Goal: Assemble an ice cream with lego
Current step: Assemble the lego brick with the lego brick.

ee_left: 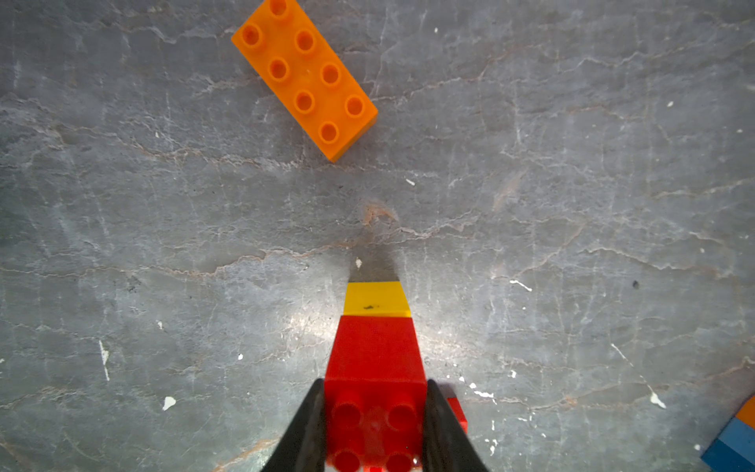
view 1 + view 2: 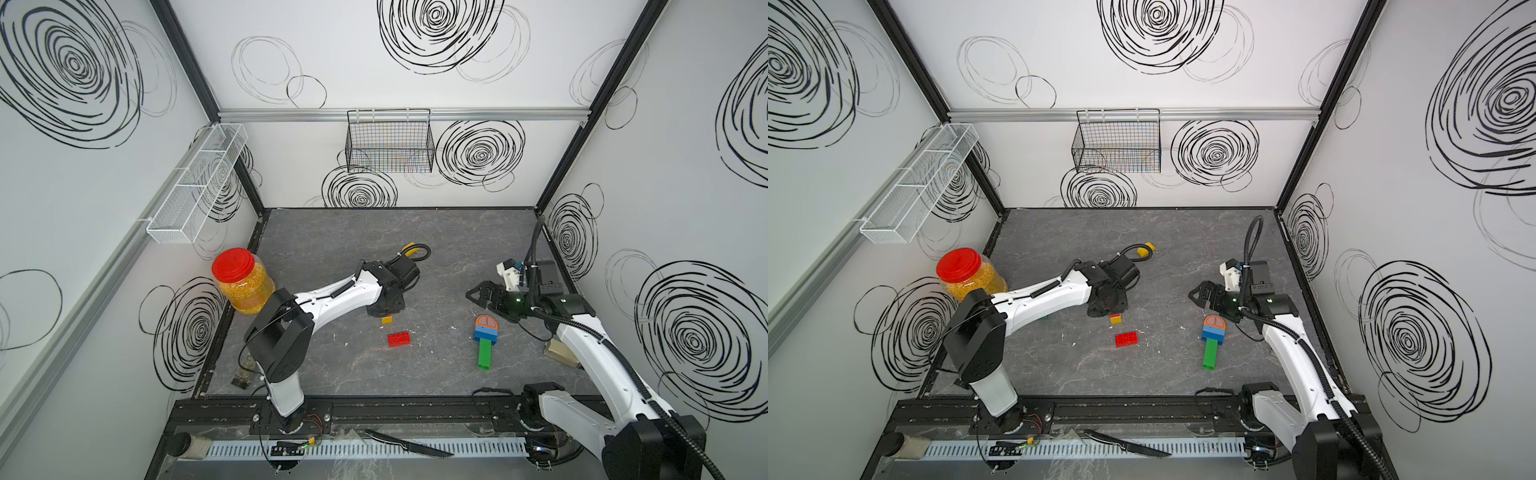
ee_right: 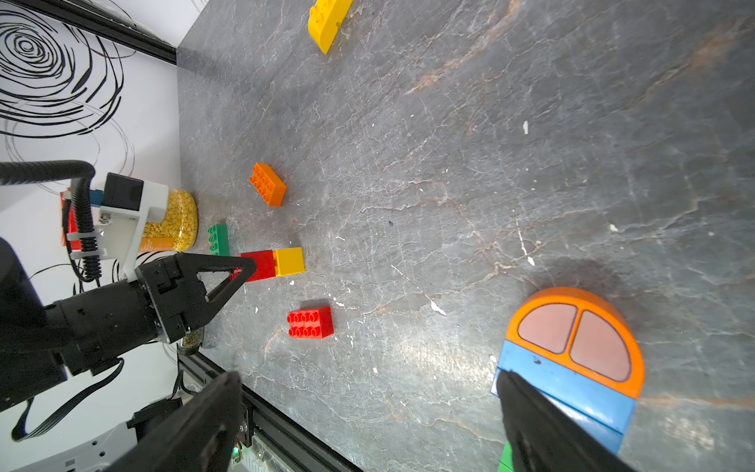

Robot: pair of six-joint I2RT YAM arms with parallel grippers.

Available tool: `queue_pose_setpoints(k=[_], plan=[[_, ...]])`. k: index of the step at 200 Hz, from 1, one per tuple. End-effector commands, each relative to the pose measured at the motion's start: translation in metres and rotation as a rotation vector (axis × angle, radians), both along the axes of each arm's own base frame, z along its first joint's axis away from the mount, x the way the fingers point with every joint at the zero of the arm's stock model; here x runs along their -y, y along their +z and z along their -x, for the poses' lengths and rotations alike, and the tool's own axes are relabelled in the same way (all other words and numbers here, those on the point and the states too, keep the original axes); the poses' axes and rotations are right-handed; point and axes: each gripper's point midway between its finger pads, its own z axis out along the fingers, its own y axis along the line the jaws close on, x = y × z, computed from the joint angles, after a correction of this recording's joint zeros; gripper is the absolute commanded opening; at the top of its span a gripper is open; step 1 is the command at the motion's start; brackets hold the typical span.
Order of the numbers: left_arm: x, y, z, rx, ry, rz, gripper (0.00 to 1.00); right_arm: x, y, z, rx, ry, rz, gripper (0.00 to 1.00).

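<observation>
The left gripper (image 1: 374,386) points straight down over the middle of the counter (image 2: 436,386). Its jaws are clenched on the sides of a red brick (image 1: 376,351), studs facing up at the wrist. A yellow brick (image 1: 376,300) is snapped on underneath, its lower face right at the counter, though I can't tell whether it touches.

At 5 o'clock from that stack in both top views, just beside it, a loose red brick (image 2: 399,339) lies flat, studs up. An orange brick (image 1: 304,77) lies studs up, apart from the stack. A small green brick (image 3: 217,239) sits nearer the red-lidded jar (image 2: 243,282), which stands at 9 o'clock against the wall. Another yellow piece (image 2: 409,248) lies at 12 o'clock from the left gripper, by its cable.

Over at 3 o'clock, the part-built ice cream lies on its side. An orange domed piece (image 2: 486,322) points to 12, a blue brick (image 2: 485,334) is joined beneath it, and a long green brick (image 2: 484,353) runs toward 6.

The right gripper (image 2: 473,296) hangs near the dome, at its 11 o'clock, jaws spread wide and grasping nothing. In its wrist view one finger (image 3: 543,429) crosses in front of the blue brick, and I can't tell whether they touch.
</observation>
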Motion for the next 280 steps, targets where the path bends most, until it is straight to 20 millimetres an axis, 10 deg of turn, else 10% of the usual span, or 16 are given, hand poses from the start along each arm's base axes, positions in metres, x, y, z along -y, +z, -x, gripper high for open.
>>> queue_pose_setpoints(k=[1,254,280], plan=[[-0.009,-0.015,0.005,-0.039,0.030,-0.056,0.13,0.001,0.002,0.003,-0.001,0.006,-0.001,1.00],[-0.009,-0.061,0.022,-0.163,-0.195,-0.146,0.00,0.004,0.015,0.001,0.024,0.003,0.011,1.00],[-0.010,-0.054,0.019,-0.148,-0.190,-0.144,0.14,0.003,0.016,-0.001,0.025,0.002,0.009,1.00]])
